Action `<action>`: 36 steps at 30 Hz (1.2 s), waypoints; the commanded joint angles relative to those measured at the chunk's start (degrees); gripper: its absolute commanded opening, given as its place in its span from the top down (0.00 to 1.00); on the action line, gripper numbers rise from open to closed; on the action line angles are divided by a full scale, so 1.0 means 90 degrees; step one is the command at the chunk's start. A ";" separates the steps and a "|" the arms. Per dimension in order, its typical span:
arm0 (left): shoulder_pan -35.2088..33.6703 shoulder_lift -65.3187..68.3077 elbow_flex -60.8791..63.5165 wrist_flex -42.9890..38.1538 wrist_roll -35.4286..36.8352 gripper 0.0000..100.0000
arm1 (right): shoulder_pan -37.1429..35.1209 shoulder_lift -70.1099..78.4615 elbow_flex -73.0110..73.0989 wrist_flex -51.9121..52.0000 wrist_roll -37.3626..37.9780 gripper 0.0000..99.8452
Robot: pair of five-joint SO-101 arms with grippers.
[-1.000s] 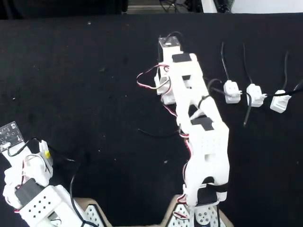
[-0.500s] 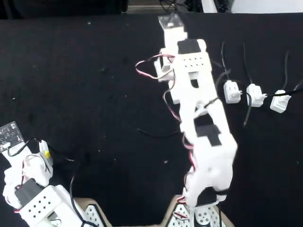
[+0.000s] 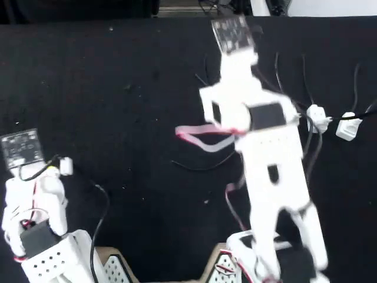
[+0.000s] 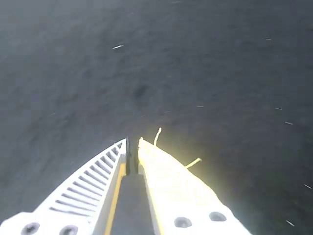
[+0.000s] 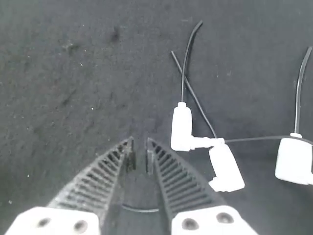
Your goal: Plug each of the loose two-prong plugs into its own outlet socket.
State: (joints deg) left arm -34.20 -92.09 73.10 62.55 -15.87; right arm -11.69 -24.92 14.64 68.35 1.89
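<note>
1. The right gripper [image 5: 139, 149] hung over the black cloth table [image 5: 73, 73], its fingers a little apart and empty.
2. A white plastic two-prong plug [image 5: 226, 167] touched a white plastic socket block [image 5: 181, 126] just beside that gripper.
3. The left gripper [image 4: 132, 147] had its fingers pressed together, empty.

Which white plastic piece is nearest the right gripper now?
The white rectangular block joined to the slanted white plug, just beside the right gripper; the plug and other block lie farther.
</note>
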 commanded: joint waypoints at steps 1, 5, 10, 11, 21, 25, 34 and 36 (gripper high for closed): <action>0.0923 -0.0039 0.0151 0.0039 0.0029 0.95 | -0.0078 -0.1763 0.2632 -0.1162 0.0176 0.99; 0.1343 -0.0039 0.0620 0.0049 0.0010 0.95 | -0.0068 -0.3131 0.4244 -0.1241 0.0088 0.99; 0.1372 -0.0039 0.0943 0.0049 0.0059 0.95 | 0.0117 -0.5221 0.5651 -0.1221 -0.0684 0.99; 0.1372 -0.0039 0.0991 0.0049 0.0039 0.95 | 0.0107 -0.5631 0.5905 -0.1231 -0.0664 0.99; 0.1353 -0.0938 0.1958 -0.0147 0.0879 0.95 | 0.0098 -0.9197 0.8230 -0.0459 -0.0723 0.94; 0.1675 -0.1416 0.2349 0.0274 0.2354 0.95 | 0.0107 -0.9187 0.8425 0.0000 -0.0723 0.99; 0.2632 -0.1221 0.2711 0.0322 0.2852 0.95 | 0.0147 -0.9294 0.9089 0.0342 -0.0723 0.99; 0.2515 -0.1280 0.2701 0.0469 0.2725 0.95 | 0.0127 -0.9294 0.9089 0.0518 -0.0674 0.99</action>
State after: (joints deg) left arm -11.60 -103.52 95.69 65.27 10.77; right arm -11.96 -103.08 96.40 70.81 -4.18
